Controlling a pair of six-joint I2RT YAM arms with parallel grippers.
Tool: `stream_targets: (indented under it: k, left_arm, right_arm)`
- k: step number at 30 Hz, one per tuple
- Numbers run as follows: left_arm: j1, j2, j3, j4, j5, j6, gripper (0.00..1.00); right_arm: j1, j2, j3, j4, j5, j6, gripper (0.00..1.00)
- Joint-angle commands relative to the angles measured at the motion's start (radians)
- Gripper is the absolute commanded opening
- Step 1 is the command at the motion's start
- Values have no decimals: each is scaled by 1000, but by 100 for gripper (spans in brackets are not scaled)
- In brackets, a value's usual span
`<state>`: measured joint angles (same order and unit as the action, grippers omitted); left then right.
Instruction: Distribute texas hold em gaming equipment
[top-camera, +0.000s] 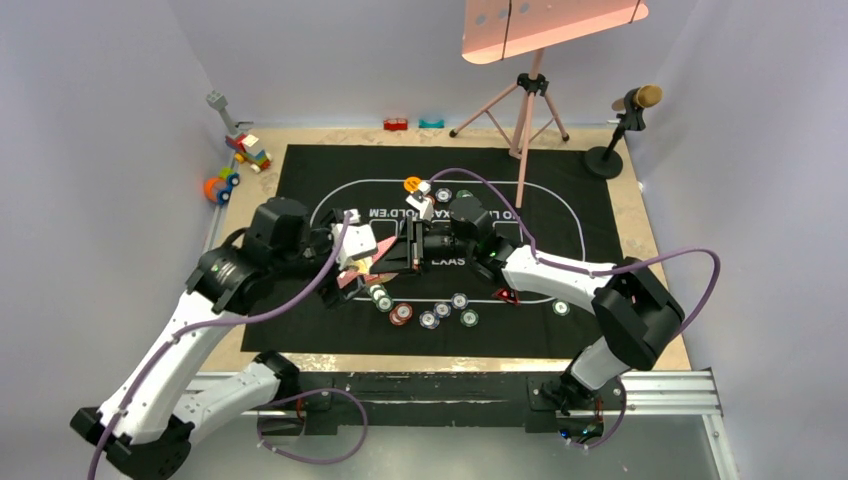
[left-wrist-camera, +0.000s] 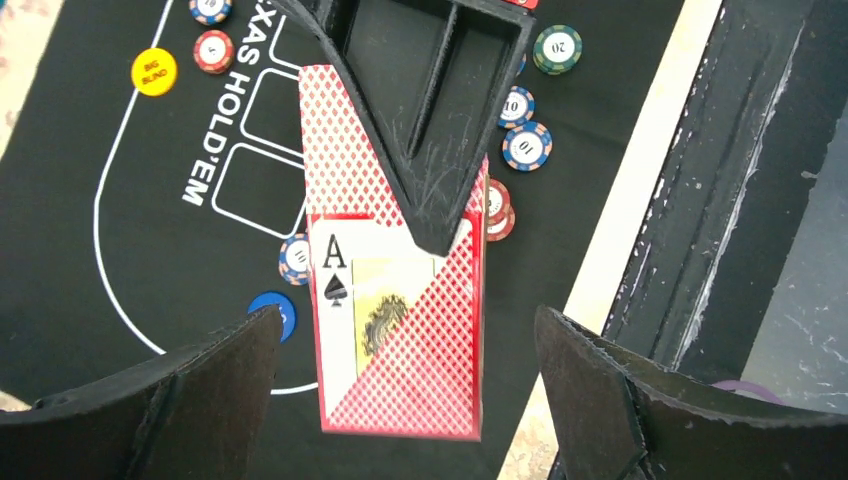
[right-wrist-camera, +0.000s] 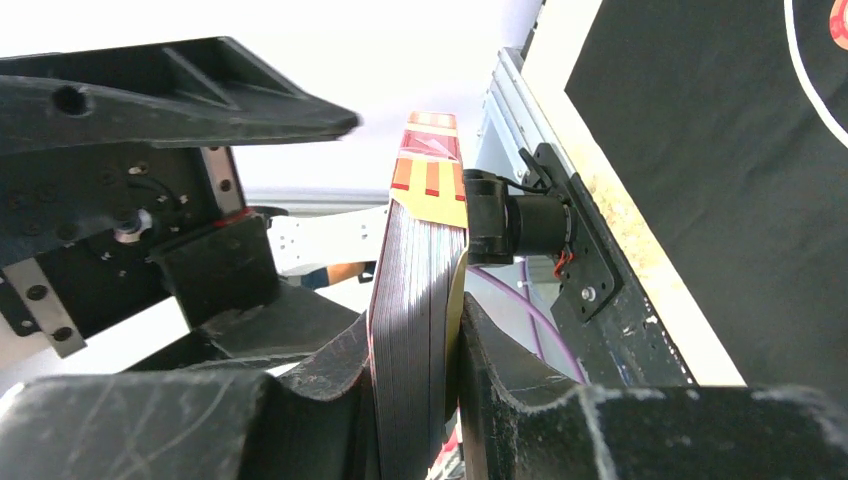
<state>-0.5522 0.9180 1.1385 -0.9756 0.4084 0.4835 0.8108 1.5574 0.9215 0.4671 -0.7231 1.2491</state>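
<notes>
Black mat (top-camera: 300, 330) covers most of the desk (top-camera: 637, 225), and above it hangs the deck of cards (left-wrist-camera: 400, 390). My right hand (right-wrist-camera: 415, 340) is clamped on its two flat faces. My left hand (left-wrist-camera: 408, 322) is spread as wide as it goes, one finger on each side of the deck, touching nothing. I judge the job well along. As far as I can see, the cards are all in that one deck. The chips (top-camera: 430, 315) sit toward the mat's near and far edges. The orange button (left-wrist-camera: 154, 71) and blue button (left-wrist-camera: 275, 312) lie well apart.
</notes>
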Motion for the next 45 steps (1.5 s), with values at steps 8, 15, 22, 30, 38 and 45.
stream_targets:
  k: [8, 15, 22, 30, 38, 45]
  left_arm:
    - [-2, -51, -40, -31, 120, 105, 92]
    - [-1, -89, -144, 299, -78, 24, 100]
    - [-1, -62, -126, 242, 34, 53, 100]
    - [-1, -33, -123, 193, 96, 155, 100]
    - [-2, 5, -105, 207, 92, 156, 96]
    - [-4, 11, -106, 236, 97, 127, 76]
  right_arm:
    - [-1, -60, 63, 18, -6, -34, 19]
    - [-2, -65, 69, 11, -3, -36, 19]
    - [-1, -69, 74, -5, -8, -48, 19]
    - [-1, -72, 80, -19, -14, -58, 19]
    - [-1, -62, 90, -36, -20, -60, 19]
    - [-1, -41, 100, -46, -25, -50, 19]
